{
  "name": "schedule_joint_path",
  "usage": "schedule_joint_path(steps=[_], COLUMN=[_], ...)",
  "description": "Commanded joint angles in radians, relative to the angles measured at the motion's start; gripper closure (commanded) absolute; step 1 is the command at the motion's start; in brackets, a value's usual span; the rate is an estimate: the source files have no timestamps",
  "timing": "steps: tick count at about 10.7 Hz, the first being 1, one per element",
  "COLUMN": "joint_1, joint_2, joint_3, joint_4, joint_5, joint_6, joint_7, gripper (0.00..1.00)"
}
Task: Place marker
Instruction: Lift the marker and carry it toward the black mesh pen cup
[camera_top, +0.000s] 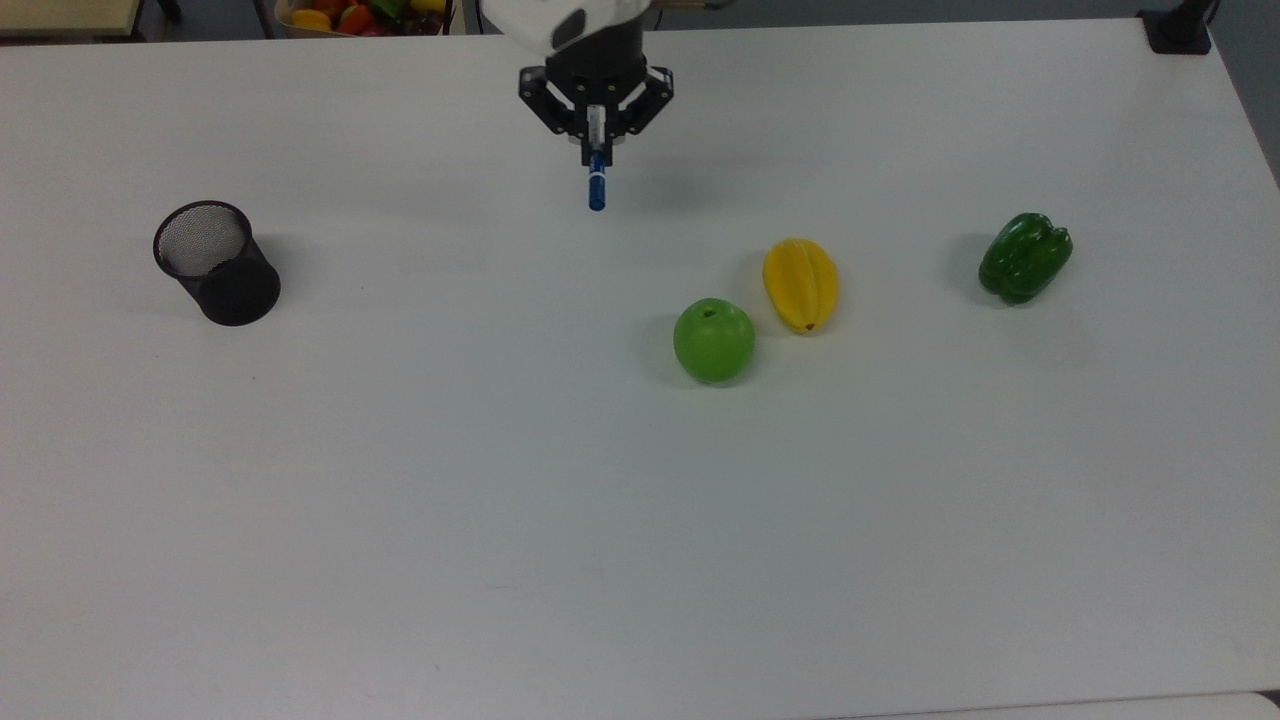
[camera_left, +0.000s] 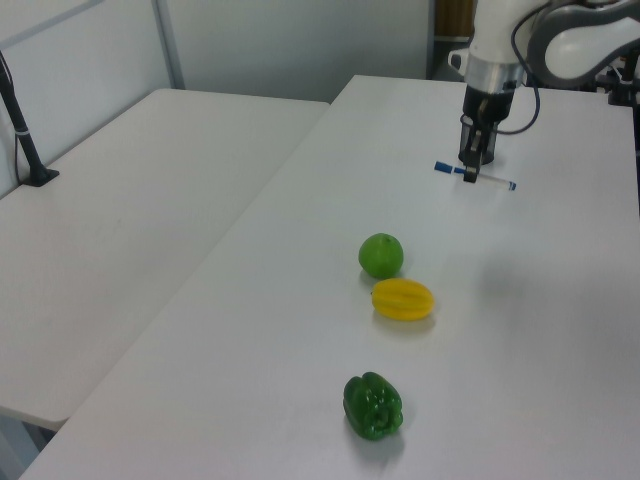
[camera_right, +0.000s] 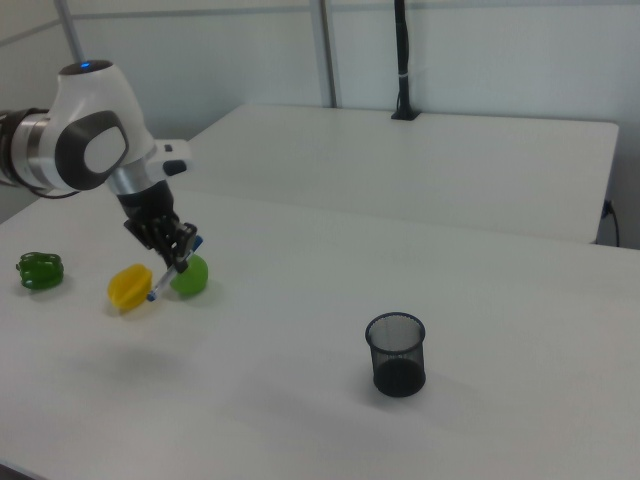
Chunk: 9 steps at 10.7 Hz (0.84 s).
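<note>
The fingers (camera_top: 596, 135) are closed on the marker (camera_top: 597, 185), gripping it near its middle and carrying it clear above the worktop (camera_top: 500, 520), near the far edge in the top view. The marker lies roughly level, its blue cap pointing toward the worktop's middle. A black mesh cup (camera_top: 215, 262) stands upright toward the top view's left edge. A green apple (camera_top: 714, 340) and a yellow fruit (camera_top: 800, 284) lie just right of the top view's middle, and a green pepper (camera_top: 1024, 256) lies toward the top view's right edge.
</note>
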Motion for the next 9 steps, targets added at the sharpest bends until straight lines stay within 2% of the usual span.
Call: schedule_joint_path(steps=[1,4,6,9], joint_1=[-0.001,-0.001,-0.009,-0.033], joint_2=[-0.015,-0.009,-0.011,-0.002], joint_3=[-0.110,-0.213,-0.268,-0.305], joint_4=[0.087,0.161,0.189,0.172], joint_5=[0.050,0.051,0.096,0.111], joint_6=[-0.028,-0.013,0.008,0.172], joint_7=[-0.139,-0.219,-0.289,-0.322], gripper=[1.00,1.00,1.00,1.00])
